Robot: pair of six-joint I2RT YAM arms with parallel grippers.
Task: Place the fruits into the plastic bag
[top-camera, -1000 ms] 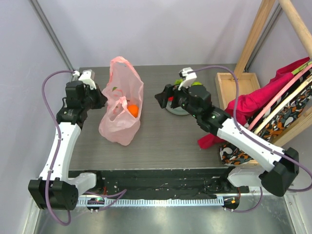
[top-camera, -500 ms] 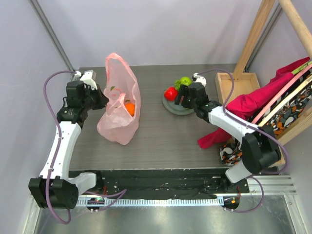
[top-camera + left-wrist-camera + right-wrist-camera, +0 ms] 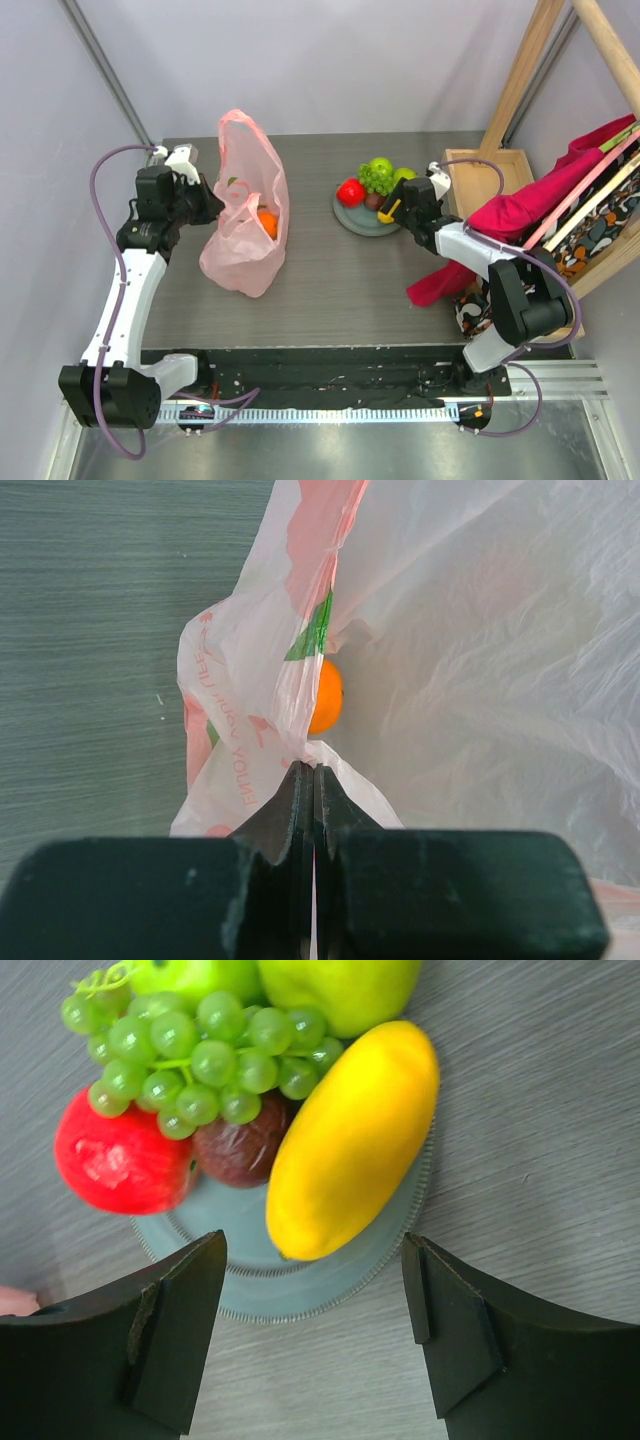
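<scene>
Two wide jaws astride plate rim (image 3: 300,1305)

We find a wide stretch of table (image 3: 330,280) free between the plastic bag (image 3: 245,215) and the plate (image 3: 358,228). On the plate's right side, the wooden box (image 3: 478,175) and red cloth (image 3: 520,210) hem in our right gripper (image 3: 312,1250). Its spread fingers face the yellow mango (image 3: 350,1140), with the grapes (image 3: 200,1055) pressing against the mango's left side.

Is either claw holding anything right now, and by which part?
The left claw is shut on the plastic bag, pinching a fold of its edge. The right claw is open over the yellow fruit, holding nothing.
</scene>
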